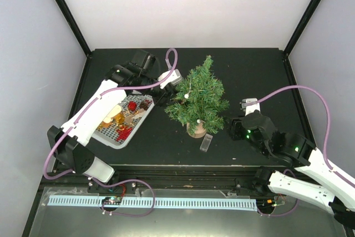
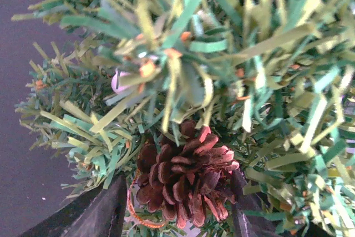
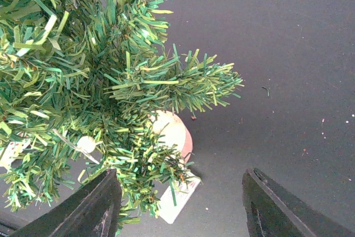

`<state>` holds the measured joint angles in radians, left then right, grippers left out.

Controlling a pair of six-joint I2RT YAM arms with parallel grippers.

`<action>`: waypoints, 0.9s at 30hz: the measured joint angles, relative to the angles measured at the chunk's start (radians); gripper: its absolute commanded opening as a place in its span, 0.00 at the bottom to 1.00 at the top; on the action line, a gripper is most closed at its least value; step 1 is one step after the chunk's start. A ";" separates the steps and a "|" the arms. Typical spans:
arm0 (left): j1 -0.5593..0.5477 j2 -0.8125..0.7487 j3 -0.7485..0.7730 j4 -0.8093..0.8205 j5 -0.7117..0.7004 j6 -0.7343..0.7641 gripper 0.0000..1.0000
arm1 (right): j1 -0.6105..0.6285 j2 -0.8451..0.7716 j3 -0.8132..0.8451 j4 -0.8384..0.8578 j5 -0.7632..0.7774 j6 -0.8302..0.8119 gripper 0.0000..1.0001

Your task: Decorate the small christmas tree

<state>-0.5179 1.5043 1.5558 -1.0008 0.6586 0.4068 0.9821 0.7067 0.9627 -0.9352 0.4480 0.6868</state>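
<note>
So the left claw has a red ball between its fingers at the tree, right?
No, it is a brown pine cone, not a red ball, between the fingers of the left claw at the small christmas tree. The left wrist view shows it.

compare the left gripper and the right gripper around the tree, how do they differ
The left gripper is up among the branches of the small christmas tree; the right gripper sits off to the side, facing its wooden base. The left gripper has a brown pine cone between its fingers, though whether it is clamped is unclear; the right gripper's jaws are open and hold nothing. Both point at the tree.
</note>
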 measured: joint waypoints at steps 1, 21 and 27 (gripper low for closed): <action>0.000 0.001 0.000 -0.001 -0.004 0.002 0.61 | 0.000 -0.001 0.000 0.000 0.000 0.000 0.61; 0.004 -0.156 -0.020 0.004 -0.196 0.034 0.79 | 0.000 -0.001 0.000 0.000 0.008 0.000 0.61; 0.076 -0.250 -0.097 0.008 -0.229 0.047 0.78 | 0.000 -0.008 0.000 -0.003 0.021 0.000 0.61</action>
<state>-0.4419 1.2545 1.4586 -0.9932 0.4301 0.4534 0.9821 0.6987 0.9627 -0.9386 0.4694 0.6865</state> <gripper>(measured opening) 0.801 0.607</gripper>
